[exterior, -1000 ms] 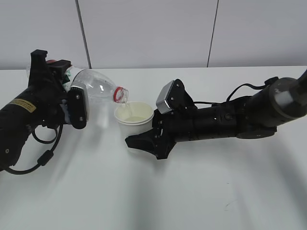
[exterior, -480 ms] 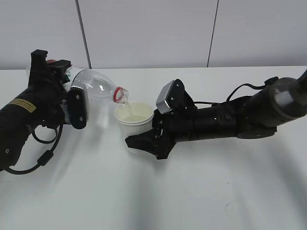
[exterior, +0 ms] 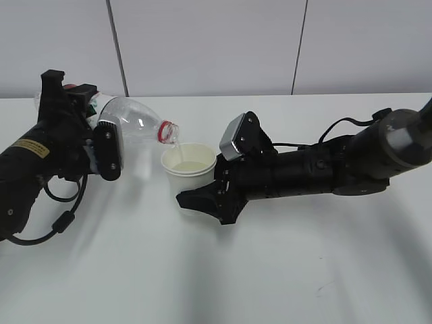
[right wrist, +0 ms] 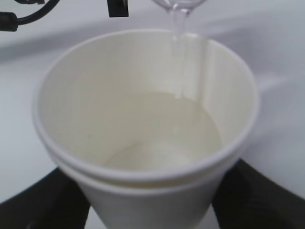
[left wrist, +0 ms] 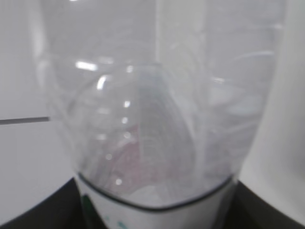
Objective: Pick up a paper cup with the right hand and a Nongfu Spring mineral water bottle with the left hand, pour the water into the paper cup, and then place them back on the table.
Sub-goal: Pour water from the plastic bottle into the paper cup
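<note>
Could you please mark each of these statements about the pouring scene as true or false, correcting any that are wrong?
1. The bottle is tipped with its mouth over the paper cup. True.
2. The cup is empty. False: the right wrist view shows water pooled in its bottom, with a thin stream falling in.
3. The bottle's cap is screwed on. False: the mouth is open, with only a red ring around the neck.
4. The left gripper holds the bottle. True.
5. The cup stands alone on the table, untouched. False: the right gripper grips it from the side.
</note>
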Robot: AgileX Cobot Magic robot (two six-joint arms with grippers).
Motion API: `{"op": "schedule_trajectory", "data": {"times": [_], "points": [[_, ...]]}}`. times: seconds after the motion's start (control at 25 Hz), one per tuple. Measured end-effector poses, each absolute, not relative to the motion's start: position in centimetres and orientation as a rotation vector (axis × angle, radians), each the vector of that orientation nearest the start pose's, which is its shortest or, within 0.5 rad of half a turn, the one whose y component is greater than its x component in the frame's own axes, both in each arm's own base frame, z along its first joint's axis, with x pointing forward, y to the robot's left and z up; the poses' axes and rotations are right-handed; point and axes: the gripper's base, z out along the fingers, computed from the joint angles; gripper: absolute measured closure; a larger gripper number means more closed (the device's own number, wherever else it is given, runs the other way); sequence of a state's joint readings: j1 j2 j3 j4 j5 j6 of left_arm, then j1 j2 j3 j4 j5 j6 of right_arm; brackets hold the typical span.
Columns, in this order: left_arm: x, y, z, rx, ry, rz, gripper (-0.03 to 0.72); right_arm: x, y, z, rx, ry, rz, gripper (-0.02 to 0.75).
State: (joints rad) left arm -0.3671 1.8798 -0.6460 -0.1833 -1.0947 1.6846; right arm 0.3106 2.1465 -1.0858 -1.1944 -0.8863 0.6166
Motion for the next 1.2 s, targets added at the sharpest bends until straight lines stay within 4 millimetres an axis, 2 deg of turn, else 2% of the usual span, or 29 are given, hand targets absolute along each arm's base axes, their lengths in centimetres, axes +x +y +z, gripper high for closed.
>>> {"op": "schedule_trajectory", "data": {"times": [0.72, 0.96, 1.2], "points": [[31.5, -11.4, 15.6, 1.237, 1.188, 0.946, 0.295, 36.1, 18.4, 11.2, -1.109, 1.69, 0.788, 0.219], [31.5, -11.3, 15.5, 1.108, 1.284, 0.818, 0.295, 36.6, 18.3, 11.4, -1.037, 1.692, 0.774, 0.219], [31.6, -10.9, 15.4, 0.855, 1.447, 0.616, 0.295, 37.1, 18.2, 11.7, -0.956, 1.688, 0.746, 0.219]]}}
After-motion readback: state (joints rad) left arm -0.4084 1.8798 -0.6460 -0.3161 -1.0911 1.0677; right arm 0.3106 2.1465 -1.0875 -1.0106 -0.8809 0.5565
